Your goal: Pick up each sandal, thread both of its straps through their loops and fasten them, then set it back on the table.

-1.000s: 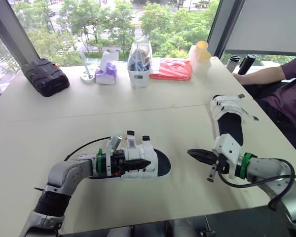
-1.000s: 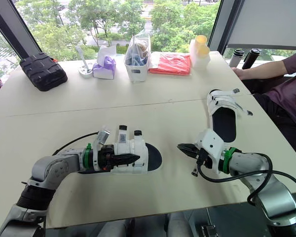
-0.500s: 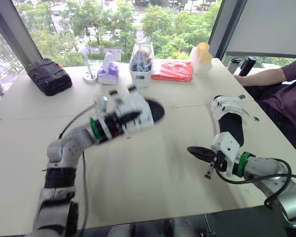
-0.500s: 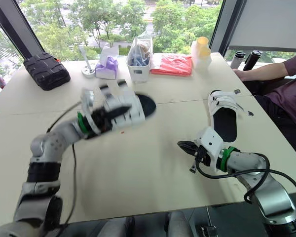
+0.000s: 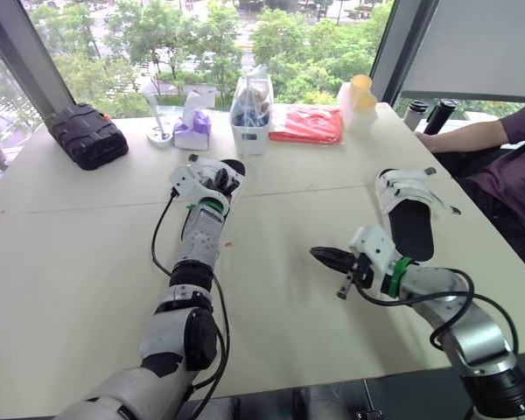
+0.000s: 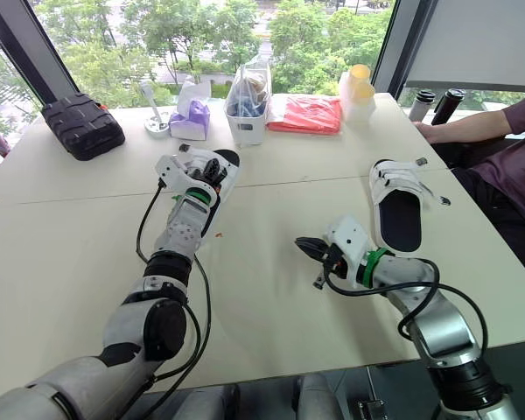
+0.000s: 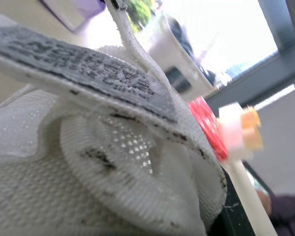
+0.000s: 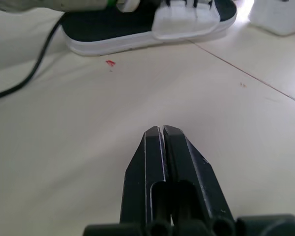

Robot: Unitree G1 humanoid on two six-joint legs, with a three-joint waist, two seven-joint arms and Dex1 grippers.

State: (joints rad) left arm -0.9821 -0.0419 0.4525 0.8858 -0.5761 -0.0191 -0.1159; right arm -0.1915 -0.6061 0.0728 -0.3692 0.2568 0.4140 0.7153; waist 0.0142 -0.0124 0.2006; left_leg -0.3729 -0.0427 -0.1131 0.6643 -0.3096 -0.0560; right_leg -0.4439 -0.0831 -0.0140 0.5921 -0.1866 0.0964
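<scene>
One sandal (image 8: 137,29), black-soled with white straps, is at the far middle of the table (image 5: 271,332), close in front of the clear bin. My left gripper (image 5: 208,181) is at its straps, with the left arm stretched far forward. In the right wrist view this sandal looks to be lying flat on the tabletop. The left wrist view has its white mesh strap (image 7: 113,162) and grey hook patch (image 7: 83,73) pressed up close. The second sandal (image 5: 411,219) lies on the right, straps loose. My right gripper (image 5: 318,255) hovers low over the table centre, shut and holding nothing.
Along the far edge stand a black case (image 5: 86,136), a tissue box (image 5: 191,129), a clear bin (image 5: 250,109), a red bag (image 5: 304,124) and a yellow-capped bottle (image 5: 357,101). A person's arm (image 5: 472,136) rests at the right rear corner.
My left arm lifted the sandal from the near table and swung it forward to the far middle by the bin. The right gripper slid slightly left and stayed shut.
</scene>
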